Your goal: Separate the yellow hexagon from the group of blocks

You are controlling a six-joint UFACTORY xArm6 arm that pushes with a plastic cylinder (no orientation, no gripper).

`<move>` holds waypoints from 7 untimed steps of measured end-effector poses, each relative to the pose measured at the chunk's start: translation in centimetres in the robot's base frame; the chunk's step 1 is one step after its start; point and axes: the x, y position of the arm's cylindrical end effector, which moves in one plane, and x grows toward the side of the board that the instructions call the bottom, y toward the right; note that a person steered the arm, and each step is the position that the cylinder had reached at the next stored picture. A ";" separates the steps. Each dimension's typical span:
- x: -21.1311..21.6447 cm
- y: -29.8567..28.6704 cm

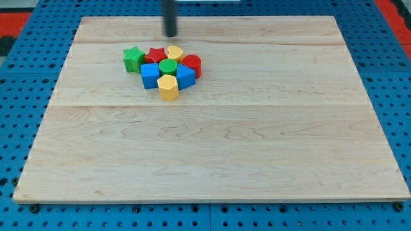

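The yellow hexagon (168, 87) sits at the bottom edge of a tight cluster of blocks in the upper left part of the wooden board (212, 160). It touches a blue block (150, 74) on its left and a blue block (185, 76) on its right. Above it are a green cylinder (168, 66), a red star (155, 55), a yellow heart (174, 53), a red cylinder (192, 65) and a green star (133, 59). My tip (171, 34) stands above the cluster, a short way from the yellow heart, touching no block.
The board lies on a blue perforated table (26, 70). A red surface (395, 13) shows at the view's top right corner.
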 end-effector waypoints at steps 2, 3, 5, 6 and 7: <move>13.4 2.5; 15.6 9.6; 23.5 8.8; 23.8 15.1; 24.2 19.3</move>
